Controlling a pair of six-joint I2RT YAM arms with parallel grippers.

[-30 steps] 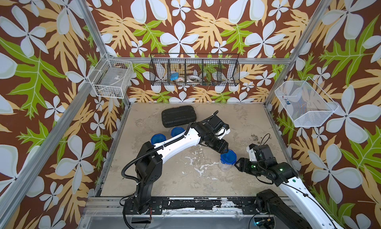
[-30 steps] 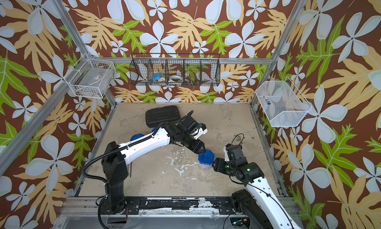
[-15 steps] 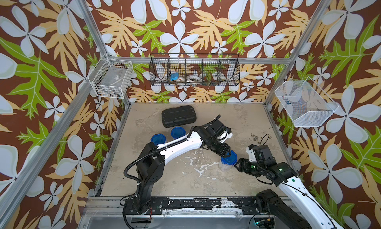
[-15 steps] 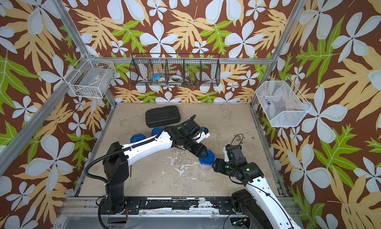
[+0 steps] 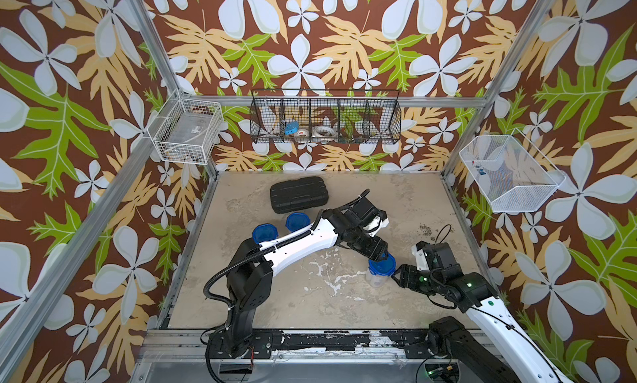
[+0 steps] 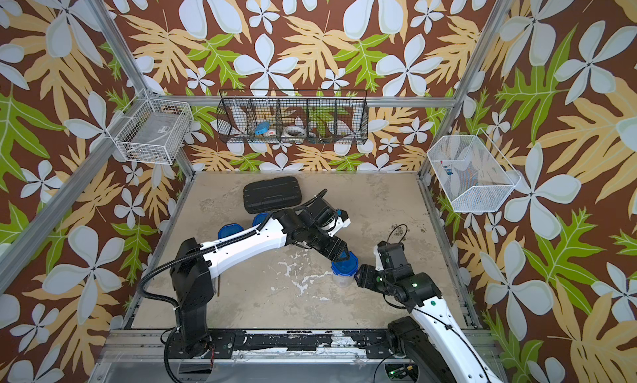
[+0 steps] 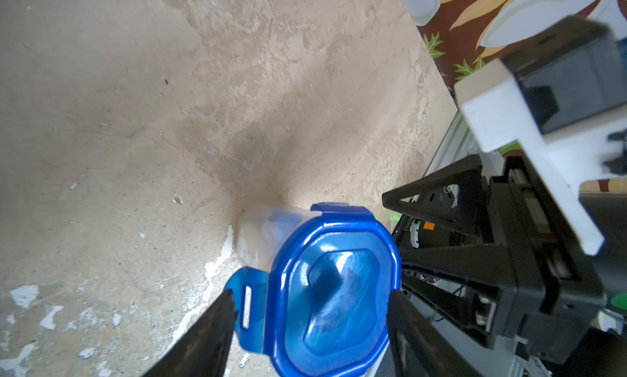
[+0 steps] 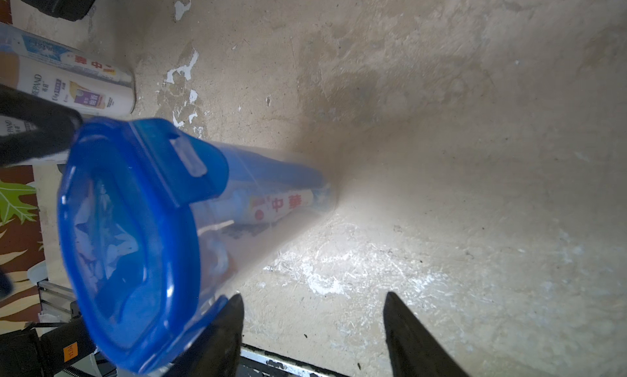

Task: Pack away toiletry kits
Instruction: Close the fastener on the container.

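Compared with a second ago, the left arm has barely moved, and its claw, which was already over the tumbler then, still sits on top of it. The tumbler and the right arm are where they were. The tumbler [image 5: 376, 281] stands upright on the table [image 5: 310, 305], toward the front right, with its blue lid [image 7: 334, 294] on and a toothpaste tube [image 8: 281, 205] showing through the clear wall. One clip flap [image 7: 246, 304] sticks out sideways, not folded down, while another flap [image 8: 190, 161] lies flat against the side. The left claw [image 7: 311, 292] straddles the lid from above, one finger at the loose flap and the other at the opposite rim. I cannot tell whether it squeezes the lid or only stands around it. The right claw [image 8: 312, 294] is spread wide and empty, just beside the tumbler's wall and perhaps touching it with one finger. A second tumbler [image 5: 263, 232] and a third tumbler [image 5: 297, 221], both lidded, stand well off to the left, near the black case [image 5: 298, 194]. The step in hand looks like fastening this last lid. The next move calls for pressing the loose flap down until it snaps, with the right claw steadying the tumbler so it neither tips nor slides.
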